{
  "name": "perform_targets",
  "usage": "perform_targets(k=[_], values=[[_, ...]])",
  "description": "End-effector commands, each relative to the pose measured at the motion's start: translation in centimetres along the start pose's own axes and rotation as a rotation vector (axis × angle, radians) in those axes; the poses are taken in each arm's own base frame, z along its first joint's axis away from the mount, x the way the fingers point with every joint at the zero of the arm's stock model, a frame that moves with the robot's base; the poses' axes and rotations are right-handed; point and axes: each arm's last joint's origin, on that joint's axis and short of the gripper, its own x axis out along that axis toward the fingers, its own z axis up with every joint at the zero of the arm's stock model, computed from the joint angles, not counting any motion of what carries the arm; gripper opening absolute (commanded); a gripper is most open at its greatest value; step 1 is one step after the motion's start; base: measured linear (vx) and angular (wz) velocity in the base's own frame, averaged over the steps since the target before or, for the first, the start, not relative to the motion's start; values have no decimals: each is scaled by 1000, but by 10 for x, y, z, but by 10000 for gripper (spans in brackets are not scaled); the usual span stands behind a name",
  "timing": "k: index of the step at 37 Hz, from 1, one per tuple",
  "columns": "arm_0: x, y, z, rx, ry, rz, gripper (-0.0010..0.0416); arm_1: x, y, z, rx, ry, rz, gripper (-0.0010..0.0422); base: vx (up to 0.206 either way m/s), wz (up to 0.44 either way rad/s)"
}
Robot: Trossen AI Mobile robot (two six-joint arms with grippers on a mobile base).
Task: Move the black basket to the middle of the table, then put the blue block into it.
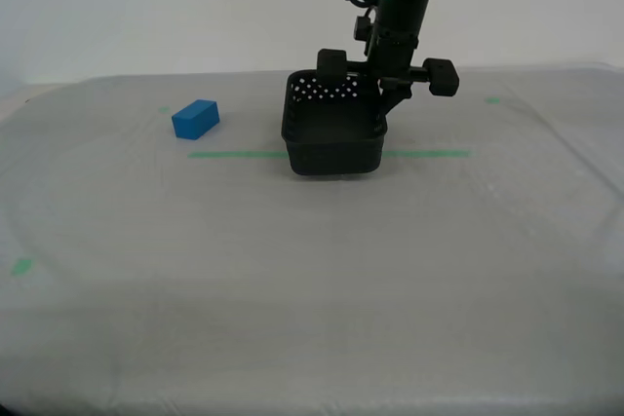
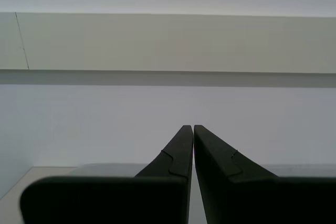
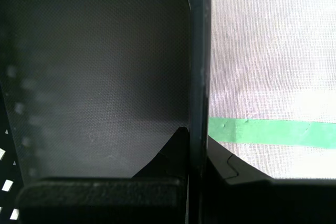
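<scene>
The blue block [image 1: 195,118] lay on the desk [image 1: 312,289] toward its far edge, at the exterior view's left, its long axis slanting toward the far edge, well apart from the basket. The black basket [image 1: 333,135] sat tilted over the green tape line [image 1: 234,154], empty inside. One arm reached steeply down from above; my first tool [image 3: 198,145] pinched the basket's wall between its fingers. My second tool [image 2: 193,129] faced a pale wall, fingers pressed together on nothing.
</scene>
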Motion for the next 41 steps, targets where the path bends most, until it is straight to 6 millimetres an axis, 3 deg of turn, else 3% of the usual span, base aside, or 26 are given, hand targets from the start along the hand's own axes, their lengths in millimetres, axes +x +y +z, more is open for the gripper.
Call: perform_targets(k=[1, 25, 41], values=[[1, -1, 0, 1, -3, -6, 0, 0, 0, 1, 1, -4, 0, 0, 0, 0], [19, -2, -6, 5, 68, 8, 0, 0, 0, 1, 2, -4, 1, 0, 0, 0], [21, -2, -6, 15, 66, 22, 1, 0, 0, 1, 2, -4, 0, 0, 0, 0]])
